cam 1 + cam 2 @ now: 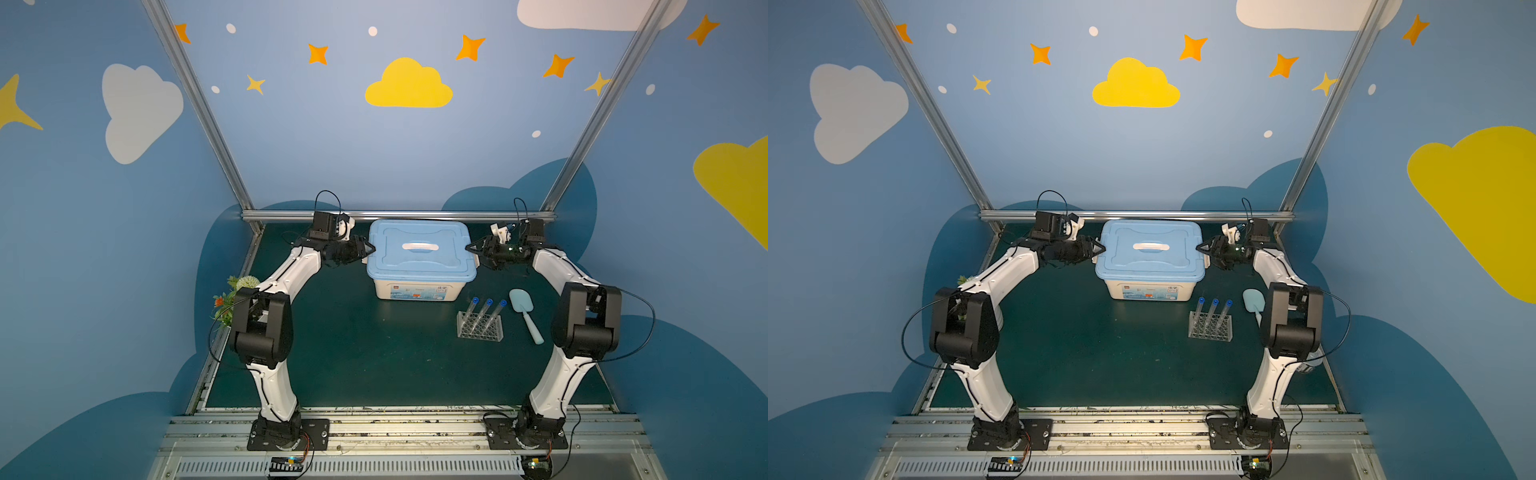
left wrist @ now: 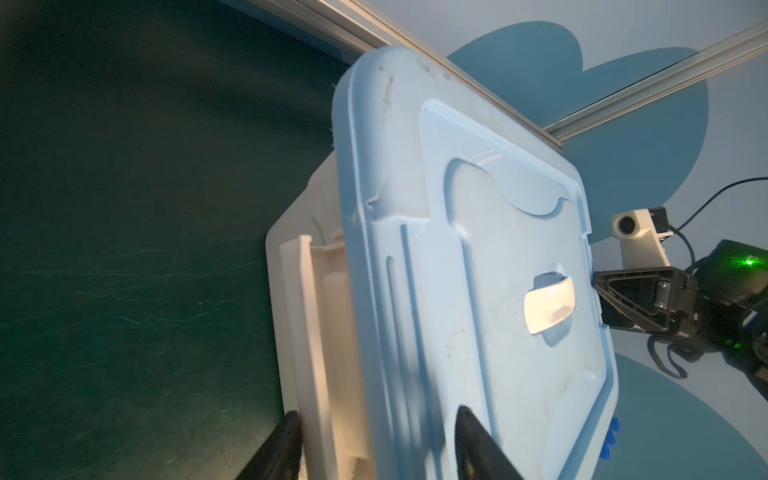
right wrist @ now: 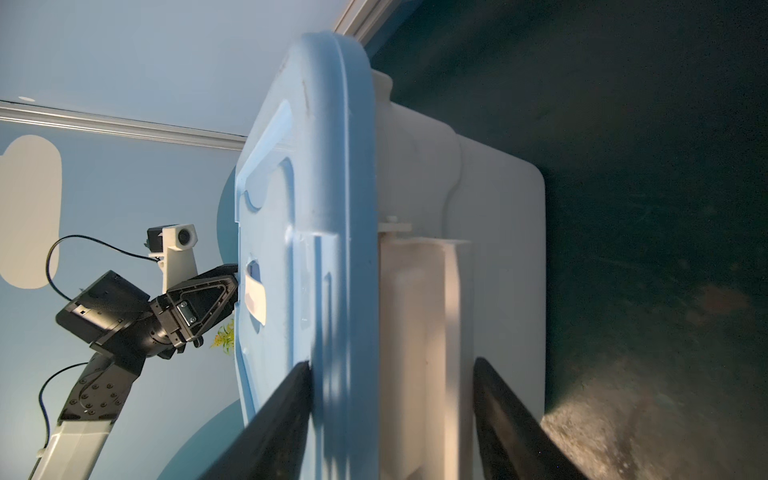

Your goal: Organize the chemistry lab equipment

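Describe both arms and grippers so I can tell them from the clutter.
Left arm and right arm: white shell links, bulky black joints, thin black cables looping outside. Left gripper and right gripper: black, triangular fingers; white camera mounts; a green light near the right wrist.

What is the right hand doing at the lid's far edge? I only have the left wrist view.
Observer: The right hand straddles the blue lid at its rim and the white latch beneath; whether it pinches, I cannot tell.
Operator: Anything standing nearby?
Observer: A clear rack holding three blue-capped tubes stands on the mat before the bin, at its right front corner.
Operator: Anything beside it?
Observer: A light blue scoop lies flat to its right in a top view, apart from it.
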